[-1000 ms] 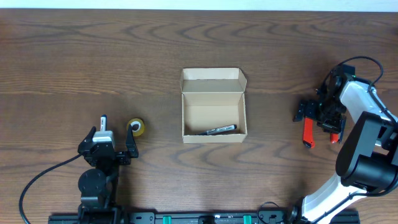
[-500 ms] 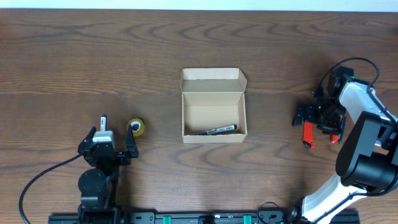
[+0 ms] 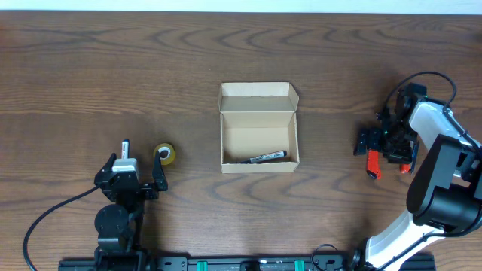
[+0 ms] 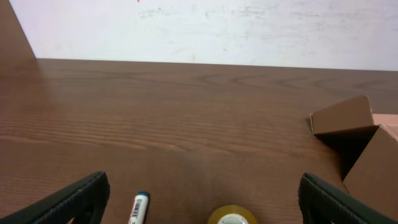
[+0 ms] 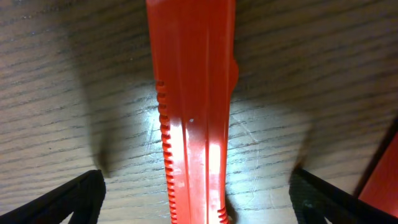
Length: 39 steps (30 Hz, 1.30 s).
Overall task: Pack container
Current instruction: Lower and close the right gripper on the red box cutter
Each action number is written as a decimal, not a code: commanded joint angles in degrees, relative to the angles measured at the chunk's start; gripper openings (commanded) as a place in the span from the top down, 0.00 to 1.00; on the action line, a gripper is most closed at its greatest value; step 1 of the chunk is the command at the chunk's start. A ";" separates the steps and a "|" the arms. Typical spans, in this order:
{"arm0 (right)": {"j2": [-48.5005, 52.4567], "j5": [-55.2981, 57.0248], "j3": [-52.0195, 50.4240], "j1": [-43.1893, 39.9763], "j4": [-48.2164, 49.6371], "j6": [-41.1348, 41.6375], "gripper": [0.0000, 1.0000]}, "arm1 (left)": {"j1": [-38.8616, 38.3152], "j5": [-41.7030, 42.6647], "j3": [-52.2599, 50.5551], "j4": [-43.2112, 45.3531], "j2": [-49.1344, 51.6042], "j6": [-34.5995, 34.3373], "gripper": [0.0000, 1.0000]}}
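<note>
Right wrist view: the right gripper (image 5: pixel 196 199) stands open astride a slick red tool (image 5: pixel 196 93) lying flat on the table (image 5: pixel 62 74). A squeeze that lands off-centre may skid the tool away or catch the second red piece (image 5: pixel 382 168) at the frame's right edge. Overhead, the container (image 3: pixel 258 128) sits open at mid-frame, well apart from the tool, and the left gripper (image 3: pixel 134 169) waits open at lower left.

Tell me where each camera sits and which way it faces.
Overhead: above the table, looking straight down at the container; left hand and right hand both show.
Left wrist: behind the open left hand, facing across the table past a tape roll; both fingers show.
Right wrist: facing down, close over a red tool; fingers in both lower corners.
Shared: overhead and left wrist both show tape roll and container.
</note>
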 commanded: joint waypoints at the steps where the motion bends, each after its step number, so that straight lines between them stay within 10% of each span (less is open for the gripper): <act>1: 0.52 -0.48 -0.70 -0.24 0.42 -1.18 0.10 | 0.17 0.26 -0.79 -2.82 0.04 -0.61 0.05; 20: 0.52 4.57 -0.70 -0.24 0.33 -0.63 0.11 | 0.17 0.26 -0.79 -2.82 0.04 -0.61 0.05; 24: 0.52 4.68 -0.70 -0.24 0.35 -0.46 0.32 | 0.17 0.26 -0.79 -2.82 0.04 -0.61 0.05; 31: 0.52 4.66 -0.70 -0.24 0.37 -0.44 0.97 | 0.17 0.26 -0.79 -2.82 0.04 -0.61 0.05; 39: 0.07 1.95 -0.42 2.45 1.01 -0.52 0.99 | 0.17 0.26 -0.79 -2.82 0.04 -0.61 0.05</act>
